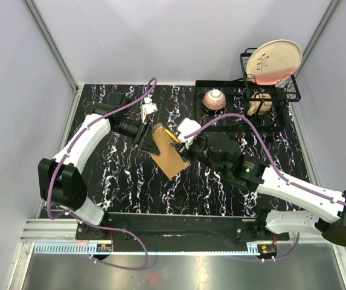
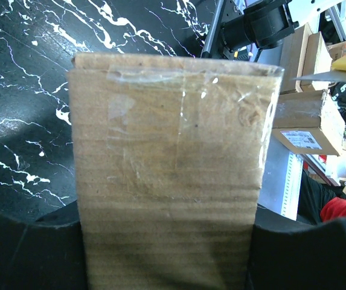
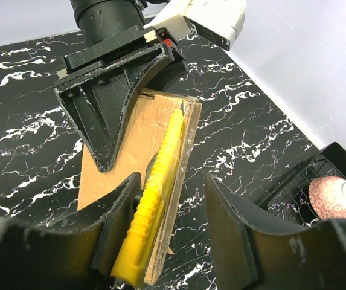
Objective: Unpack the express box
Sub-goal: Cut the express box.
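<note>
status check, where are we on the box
Left gripper shut on express box. Right gripper shut on yellow utility knife, blade along the box's edge. Bowl and dish rack stand apart, behind.

You have the express box (image 1: pixel 168 152) just left of the table's centre: a flat, plain brown cardboard box, flap closed, clear tape glinting across its end seam (image 2: pixel 173 78), tilted and running far-left to near-right.
</note>
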You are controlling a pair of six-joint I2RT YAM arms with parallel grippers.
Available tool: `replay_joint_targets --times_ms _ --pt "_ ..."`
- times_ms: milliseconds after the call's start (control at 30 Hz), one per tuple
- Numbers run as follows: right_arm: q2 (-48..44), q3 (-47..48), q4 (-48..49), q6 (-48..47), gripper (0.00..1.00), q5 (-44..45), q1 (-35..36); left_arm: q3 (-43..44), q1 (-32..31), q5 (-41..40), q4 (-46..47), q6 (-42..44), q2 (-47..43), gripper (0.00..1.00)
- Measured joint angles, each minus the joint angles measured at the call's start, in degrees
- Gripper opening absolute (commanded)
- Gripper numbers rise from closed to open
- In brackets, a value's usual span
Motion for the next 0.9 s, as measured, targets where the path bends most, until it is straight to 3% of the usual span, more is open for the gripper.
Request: replay_joint_targets --times_ms 900 --pt "-0.3 -0.7 0.2 1.2 0.0 0.3 0.0 1.1 0.1 0.4 -0.7 0.4 -1.1 0.11"
